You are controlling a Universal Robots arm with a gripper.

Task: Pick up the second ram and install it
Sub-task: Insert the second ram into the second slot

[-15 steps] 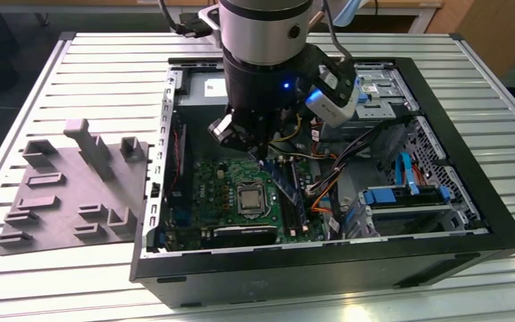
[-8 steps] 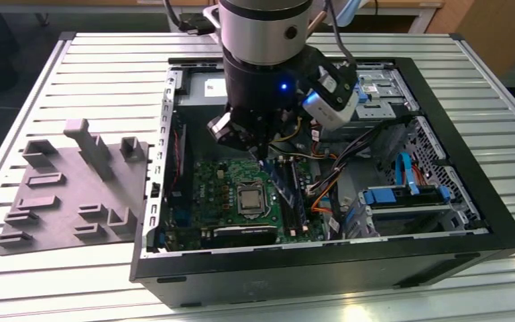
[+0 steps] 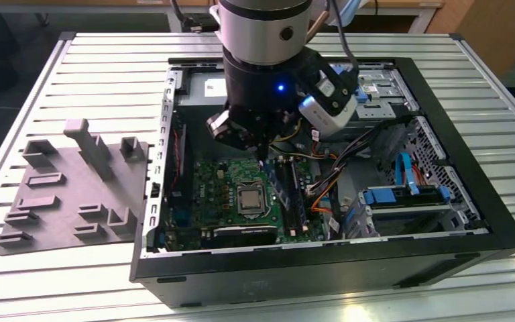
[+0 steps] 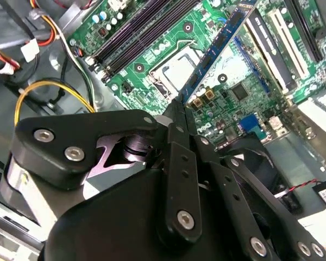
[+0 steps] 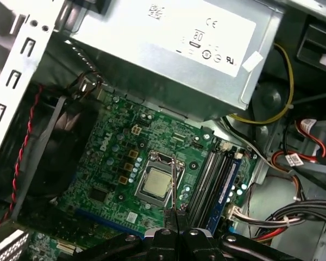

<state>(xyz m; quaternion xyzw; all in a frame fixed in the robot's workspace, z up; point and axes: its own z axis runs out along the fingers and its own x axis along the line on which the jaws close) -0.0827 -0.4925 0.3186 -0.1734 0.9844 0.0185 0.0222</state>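
The slatted aluminium bench (image 3: 78, 60) carries a black steel computer case (image 3: 329, 268) laid on its side with the panel off, probably so that the board faces up to the arm (image 3: 262, 33). At the exterior view's left lies a grey moulded holder (image 3: 70, 194), matt, with ribs and pockets, apparently a parking place for parts.

Inside the case, a silver sheet-metal power supply (image 5: 168, 60) sits beside the green motherboard (image 5: 114, 157). Its square processor socket (image 5: 155, 182) has long black memory slots (image 5: 206, 176) just beside it. A blue stick (image 5: 226, 187) stands in a slot on the side of them away from the socket.

The tool (image 4: 179, 111), black and angular with bolted links, has its fingers closed on the second ram (image 4: 214, 51), a thin flat board with small dark chips. The stick hangs on edge above the motherboard, between socket and slots, not seated. Gripping the upper edge would leave the contact edge free and pointing down.
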